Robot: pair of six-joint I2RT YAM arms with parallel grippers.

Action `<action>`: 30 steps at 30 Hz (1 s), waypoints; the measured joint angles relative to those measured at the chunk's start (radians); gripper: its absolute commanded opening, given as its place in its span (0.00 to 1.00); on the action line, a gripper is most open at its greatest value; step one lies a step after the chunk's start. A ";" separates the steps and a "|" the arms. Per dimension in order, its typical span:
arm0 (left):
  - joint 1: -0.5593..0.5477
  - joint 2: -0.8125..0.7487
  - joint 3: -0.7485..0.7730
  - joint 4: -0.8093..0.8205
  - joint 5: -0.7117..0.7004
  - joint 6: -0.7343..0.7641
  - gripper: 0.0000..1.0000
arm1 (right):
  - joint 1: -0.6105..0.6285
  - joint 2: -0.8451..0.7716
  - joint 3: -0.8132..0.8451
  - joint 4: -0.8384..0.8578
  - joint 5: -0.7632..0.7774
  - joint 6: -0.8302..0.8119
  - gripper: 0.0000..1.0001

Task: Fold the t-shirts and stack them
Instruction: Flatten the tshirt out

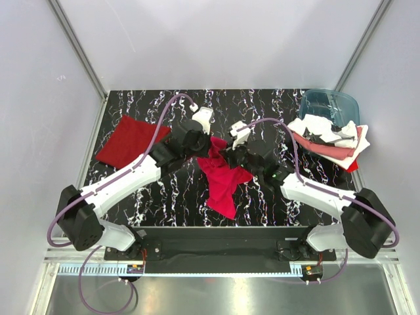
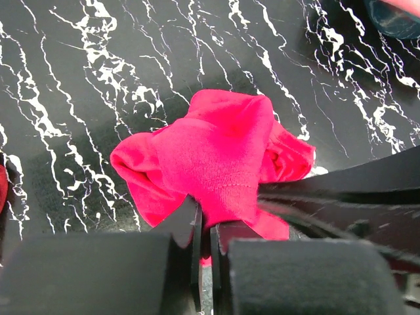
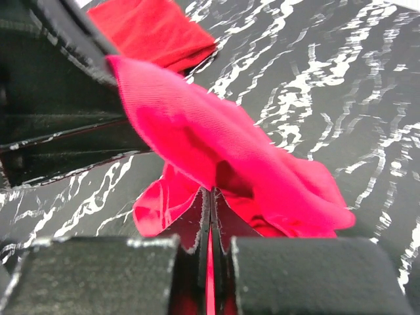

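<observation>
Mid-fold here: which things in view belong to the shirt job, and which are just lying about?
Job: bright crimson cloth t-shirt, pinched by left gripper and right gripper; folded dark red t-shirt; heap of white, pink and red t-shirts.
Lying about: translucent blue-teal plastic tub.

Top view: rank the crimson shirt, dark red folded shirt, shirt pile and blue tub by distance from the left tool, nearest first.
1. crimson shirt: centre, pinched in the left tool.
2. dark red folded shirt: flat on the left side.
3. shirt pile: far right.
4. blue tub: back right, just behind the pile, only slightly farther.
</observation>
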 measured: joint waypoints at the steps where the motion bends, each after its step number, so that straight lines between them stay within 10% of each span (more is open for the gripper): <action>1: 0.000 0.000 0.000 0.000 -0.003 -0.001 0.09 | 0.000 -0.014 -0.006 0.000 0.018 0.005 0.00; 10: 0.000 0.021 0.000 0.000 -0.040 -0.008 0.08 | 0.001 -0.167 -0.018 -0.035 0.240 0.070 0.00; 13: 0.001 0.027 0.000 0.000 -0.043 -0.007 0.32 | 0.000 -0.198 -0.018 -0.038 0.275 0.082 0.00; 18: 0.001 0.027 0.000 0.000 -0.052 -0.011 0.31 | -0.001 -0.187 -0.018 -0.053 0.297 0.088 0.00; 30: 0.002 0.027 -0.026 0.065 0.029 0.012 0.71 | -0.002 -0.101 0.035 -0.138 0.156 0.084 0.00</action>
